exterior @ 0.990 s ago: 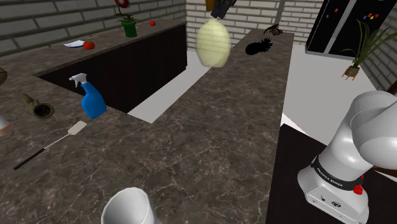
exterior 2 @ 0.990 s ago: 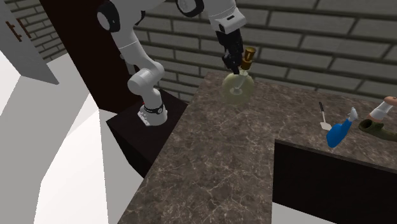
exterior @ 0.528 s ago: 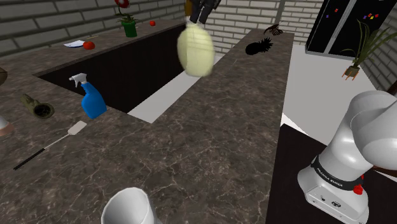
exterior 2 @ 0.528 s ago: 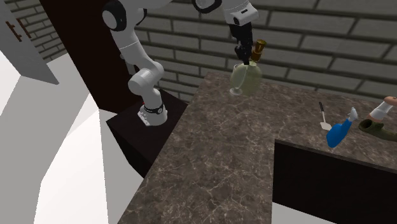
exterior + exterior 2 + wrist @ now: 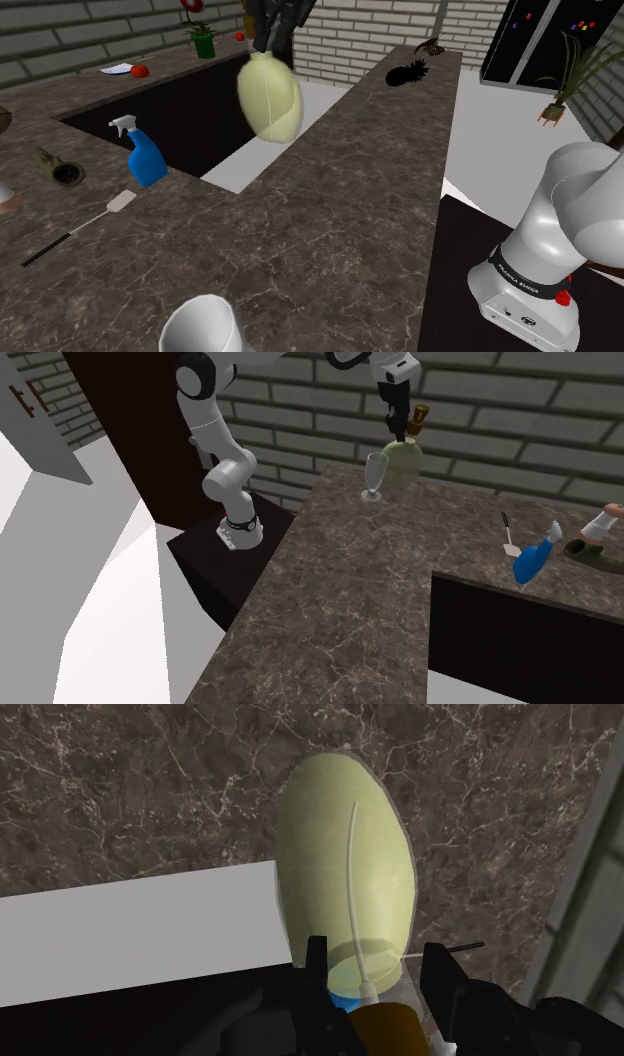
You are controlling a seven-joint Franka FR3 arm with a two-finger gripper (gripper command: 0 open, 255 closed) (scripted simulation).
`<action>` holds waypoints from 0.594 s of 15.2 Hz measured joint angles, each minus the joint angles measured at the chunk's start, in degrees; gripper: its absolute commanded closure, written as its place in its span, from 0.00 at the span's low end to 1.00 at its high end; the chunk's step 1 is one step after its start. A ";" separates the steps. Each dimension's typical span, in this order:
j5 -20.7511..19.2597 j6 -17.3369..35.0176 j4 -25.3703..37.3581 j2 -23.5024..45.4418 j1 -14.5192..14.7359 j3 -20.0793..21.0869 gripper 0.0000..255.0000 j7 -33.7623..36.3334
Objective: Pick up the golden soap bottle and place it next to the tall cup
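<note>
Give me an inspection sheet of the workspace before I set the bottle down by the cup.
Surface: dark marbled counter, with a gap that shows pale floor.
Job's things: pale yellow bottle with a golden pump, in the air above the counter; cup upright on the counter near the stand, apart from the bottle.
Clutter: blue spray bottle, spatula, dark pineapple and potted plant, all on the counter away from the cup.
Grippers: tool shut on the bottle at its neck.
Cables: nothing seen.
Surroundings: brick wall behind the counter.
</note>
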 measured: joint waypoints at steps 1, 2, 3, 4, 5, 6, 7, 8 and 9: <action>-0.51 0.30 1.04 1.21 0.37 1.10 1.00 1.58; -0.90 0.60 1.62 1.99 0.68 1.91 1.00 2.79; -1.41 0.55 2.60 2.80 1.07 2.91 1.00 4.31; -1.93 0.76 3.34 3.65 1.42 3.79 1.00 5.66; -2.74 1.10 4.85 5.41 1.82 4.89 1.00 7.31; -3.49 0.70 6.42 6.58 2.26 5.88 1.00 8.95; -4.18 0.79 7.24 7.42 2.73 6.80 1.00 10.50; -4.99 0.92 8.43 8.73 3.19 7.70 1.00 12.00; -5.73 1.29 9.03 9.74 3.63 8.48 1.00 13.35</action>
